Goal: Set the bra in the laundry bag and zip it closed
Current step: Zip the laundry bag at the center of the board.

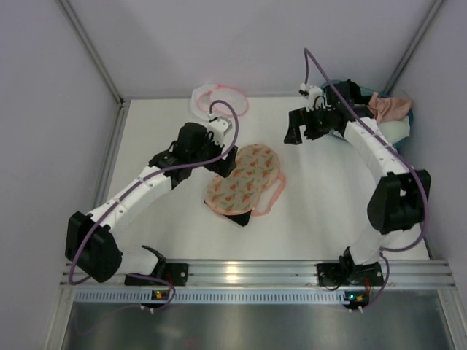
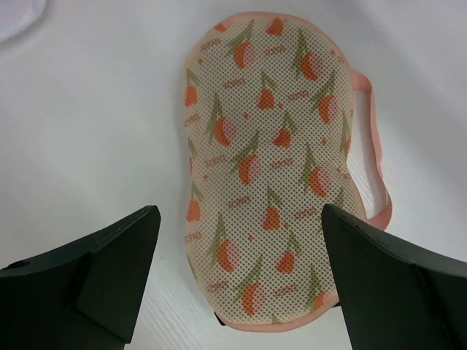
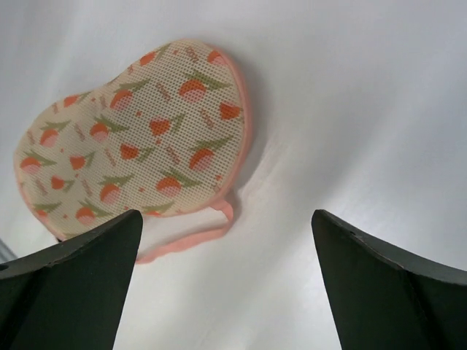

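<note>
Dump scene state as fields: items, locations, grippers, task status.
bra: black bra, mostly hidden by the bag, centre of view
bag: orange-printed laundry bag with pink strap, centre of view
other: round white mesh piece with pink rim, far edge, centre-left
left gripper: open, empty, aimed at bag
right gripper: open, empty
status: bra not in bag

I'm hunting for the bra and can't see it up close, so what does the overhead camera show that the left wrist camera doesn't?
Only overhead: other clothes lying in the teal basket at the far right, and the right gripper, open and empty. Only the left wrist: the fine mesh dots and orange flower print of the laundry bag, close up. Both: that bag with its pink strap, the white table, and the left gripper, open over the bag.
</note>
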`<state>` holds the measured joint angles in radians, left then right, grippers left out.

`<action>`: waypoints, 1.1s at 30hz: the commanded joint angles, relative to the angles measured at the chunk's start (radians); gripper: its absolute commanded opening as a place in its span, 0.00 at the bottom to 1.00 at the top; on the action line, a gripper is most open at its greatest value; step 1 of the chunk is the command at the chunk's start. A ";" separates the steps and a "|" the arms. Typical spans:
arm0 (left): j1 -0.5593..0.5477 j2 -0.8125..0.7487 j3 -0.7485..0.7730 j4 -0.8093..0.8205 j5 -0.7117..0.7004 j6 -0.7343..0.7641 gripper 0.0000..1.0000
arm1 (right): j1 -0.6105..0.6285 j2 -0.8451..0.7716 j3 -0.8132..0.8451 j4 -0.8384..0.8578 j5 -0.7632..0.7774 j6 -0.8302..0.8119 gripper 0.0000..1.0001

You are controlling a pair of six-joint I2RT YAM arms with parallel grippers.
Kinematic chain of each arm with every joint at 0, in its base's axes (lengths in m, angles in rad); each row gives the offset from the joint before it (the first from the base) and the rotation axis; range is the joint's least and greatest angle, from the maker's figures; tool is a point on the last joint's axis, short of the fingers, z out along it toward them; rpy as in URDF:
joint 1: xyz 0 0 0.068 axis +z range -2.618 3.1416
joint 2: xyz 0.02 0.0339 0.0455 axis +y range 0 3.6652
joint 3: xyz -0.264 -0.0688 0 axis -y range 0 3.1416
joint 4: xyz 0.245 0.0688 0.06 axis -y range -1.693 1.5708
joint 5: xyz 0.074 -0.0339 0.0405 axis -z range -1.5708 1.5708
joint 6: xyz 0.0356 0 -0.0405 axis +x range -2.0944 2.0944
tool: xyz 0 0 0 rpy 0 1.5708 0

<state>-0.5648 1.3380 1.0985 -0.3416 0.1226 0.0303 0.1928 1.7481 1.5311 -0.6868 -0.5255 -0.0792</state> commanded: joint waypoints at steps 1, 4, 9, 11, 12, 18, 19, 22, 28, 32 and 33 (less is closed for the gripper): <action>0.063 -0.025 -0.055 0.044 0.144 -0.115 0.98 | 0.003 -0.177 -0.055 0.024 0.183 -0.177 0.99; 0.120 -0.002 -0.068 0.044 0.245 -0.167 0.98 | 0.025 -0.317 -0.169 0.136 0.284 -0.298 0.99; 0.216 0.082 -0.084 0.049 0.448 -0.303 0.98 | 0.027 -0.443 -0.244 0.173 0.242 -0.321 0.99; 0.273 0.089 -0.123 0.108 0.448 -0.340 0.98 | 0.028 -0.420 -0.229 0.136 0.185 -0.207 0.99; 0.295 0.090 -0.165 0.127 0.442 -0.378 0.98 | 0.028 -0.406 -0.224 0.116 0.147 -0.162 1.00; 0.364 0.105 -0.290 0.173 0.479 -0.428 0.79 | 0.043 -0.374 -0.439 0.324 -0.146 0.266 0.99; 0.364 0.107 -0.296 0.173 0.479 -0.428 0.77 | 0.068 -0.366 -0.466 0.360 -0.146 0.298 0.99; 0.364 0.133 -0.308 0.159 0.494 -0.434 0.70 | 0.102 -0.317 -0.537 0.452 -0.186 0.392 0.99; 0.364 0.216 -0.365 0.269 0.603 -0.563 0.47 | 0.108 -0.256 -0.716 0.710 -0.215 0.593 1.00; 0.362 0.257 -0.371 0.326 0.627 -0.613 0.37 | 0.132 -0.210 -0.828 0.808 -0.225 0.689 0.99; 0.362 0.266 -0.370 0.332 0.637 -0.624 0.36 | 0.143 -0.206 -0.854 0.893 -0.222 0.719 0.99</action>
<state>-0.2005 1.5890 0.7326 -0.1223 0.6926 -0.5259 0.3054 1.5269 0.7326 -0.0330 -0.7155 0.5087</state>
